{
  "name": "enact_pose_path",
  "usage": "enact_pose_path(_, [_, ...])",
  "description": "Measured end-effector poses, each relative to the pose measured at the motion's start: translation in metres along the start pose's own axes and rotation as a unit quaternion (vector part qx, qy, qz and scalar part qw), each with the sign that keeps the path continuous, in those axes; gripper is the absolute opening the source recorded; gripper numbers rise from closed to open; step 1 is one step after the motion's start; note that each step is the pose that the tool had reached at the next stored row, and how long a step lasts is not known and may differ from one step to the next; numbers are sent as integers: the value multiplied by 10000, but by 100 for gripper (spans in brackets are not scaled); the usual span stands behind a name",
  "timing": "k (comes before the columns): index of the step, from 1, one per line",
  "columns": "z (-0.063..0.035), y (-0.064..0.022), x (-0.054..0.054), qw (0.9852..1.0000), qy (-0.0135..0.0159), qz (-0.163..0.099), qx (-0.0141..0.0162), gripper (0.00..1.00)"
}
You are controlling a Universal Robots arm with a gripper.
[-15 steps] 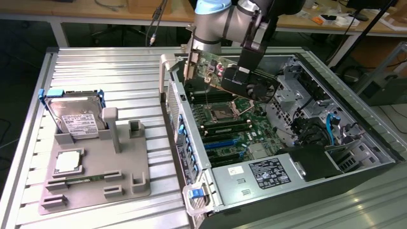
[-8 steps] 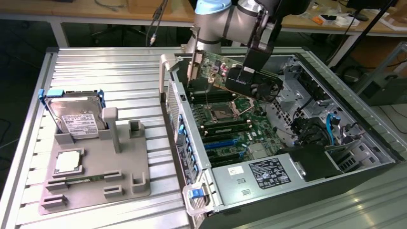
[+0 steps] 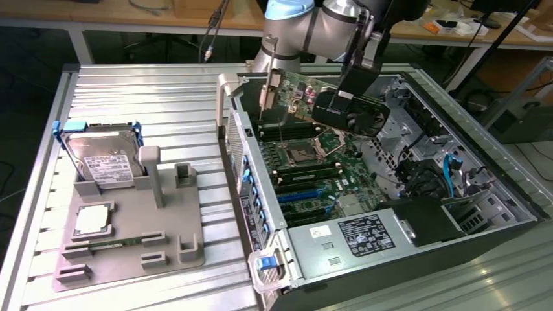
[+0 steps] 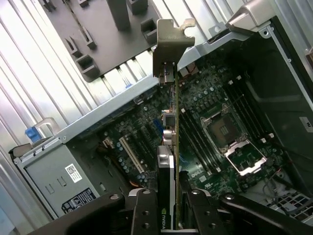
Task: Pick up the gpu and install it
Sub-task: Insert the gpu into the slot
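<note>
Clenched on the gpu point(image 4: 166, 164), the black claw point(image 4: 168, 198) grips the card at its fan-shroud end, seen edge-on in the wrist view. Toward the upper middle of the exterior view, the card hangs tilted over the open computer case point(image 3: 237, 146), apparently not yet seated in the motherboard point(image 3: 302, 162). Its silver bracket point(image 3: 274, 84) points toward the exterior view's left. It looks stiff and light yet fragile (bare components, thin connector edge), so the shroud seems the safest hold.

You can read an Nvidia logo on the edge of the gpu point(image 4: 165, 171); print on the power supply label point(image 4: 73, 172) and hard drive label point(image 3: 108, 167) is illegible
</note>
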State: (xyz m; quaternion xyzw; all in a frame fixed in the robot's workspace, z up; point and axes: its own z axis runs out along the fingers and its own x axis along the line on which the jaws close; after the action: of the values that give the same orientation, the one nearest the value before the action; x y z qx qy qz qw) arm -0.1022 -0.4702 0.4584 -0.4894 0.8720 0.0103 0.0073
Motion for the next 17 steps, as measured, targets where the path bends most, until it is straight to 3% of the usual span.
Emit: enact_pose_path(17, [0, -102, -63, 9995, 4, -315, -7, 27])
